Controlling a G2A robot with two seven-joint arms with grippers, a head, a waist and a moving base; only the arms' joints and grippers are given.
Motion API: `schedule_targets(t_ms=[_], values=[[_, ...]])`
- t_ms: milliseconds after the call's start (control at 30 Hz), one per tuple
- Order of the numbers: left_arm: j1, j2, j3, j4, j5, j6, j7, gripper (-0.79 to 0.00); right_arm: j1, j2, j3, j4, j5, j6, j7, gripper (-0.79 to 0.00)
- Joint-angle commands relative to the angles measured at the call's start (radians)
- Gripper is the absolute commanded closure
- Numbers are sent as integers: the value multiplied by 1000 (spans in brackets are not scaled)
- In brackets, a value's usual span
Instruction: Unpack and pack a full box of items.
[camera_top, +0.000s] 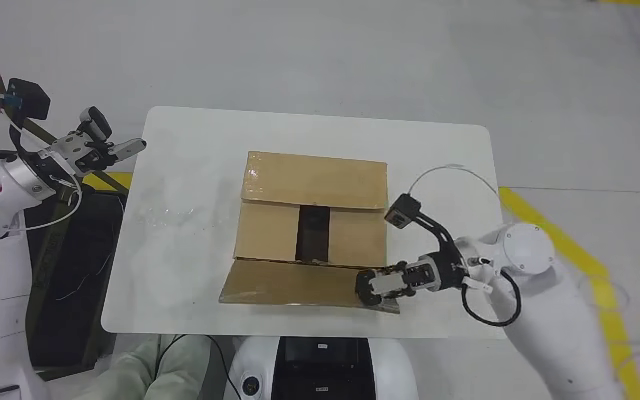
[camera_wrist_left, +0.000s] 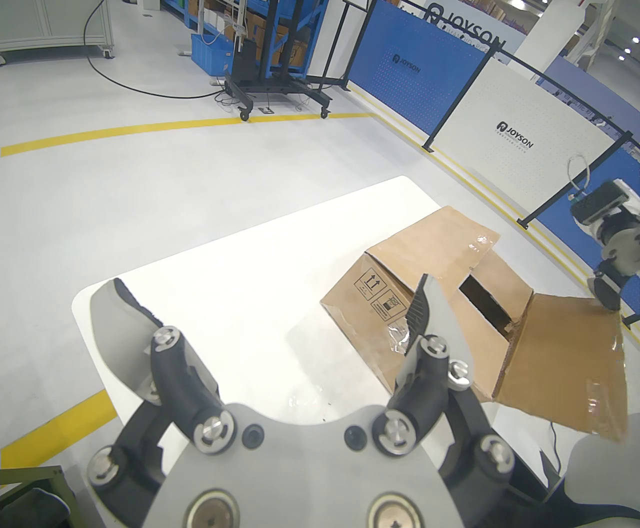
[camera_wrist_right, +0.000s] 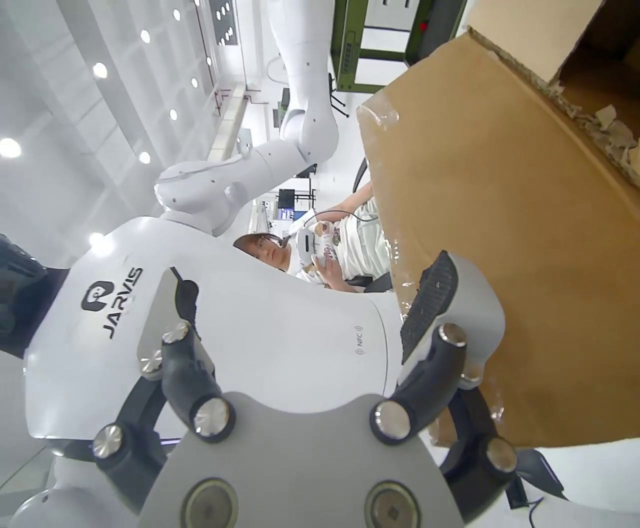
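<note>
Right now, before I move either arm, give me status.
Left pincer open, empty, by white table's corner. Right pincer open at folded-out near flap of brown cardboard box. Inner flaps cover the opening, narrow dark gap.

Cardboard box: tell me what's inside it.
The cardboard box shows only a dark slot between two shut inner flaps; the flaps hide any contents.

Inside the box (camera_top: 270, 230), the gap (camera_top: 314, 232) between its flaps is dark, so contents cannot be told. The right gripper (camera_top: 368, 288) covers a corner of the near flap (camera_top: 290, 283).
</note>
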Motion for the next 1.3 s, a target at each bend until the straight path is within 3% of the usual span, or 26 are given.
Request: schedule_targets(t_ms=[0, 500, 1033, 1267], values=[[0, 0, 0, 0, 0, 0, 0, -785, 6, 0, -27, 0, -27, -12, 16, -785], [0, 0, 0, 0, 0, 0, 0, -785, 67, -4, -172, 42, -159, -29, 27, -785], [0, 0, 0, 0, 0, 0, 0, -785, 102, 4, -292, -16, -471, 8, -29, -785], [0, 0, 0, 0, 0, 0, 0, -785, 113, 4, -331, -19, -532, 34, -64, -785]])
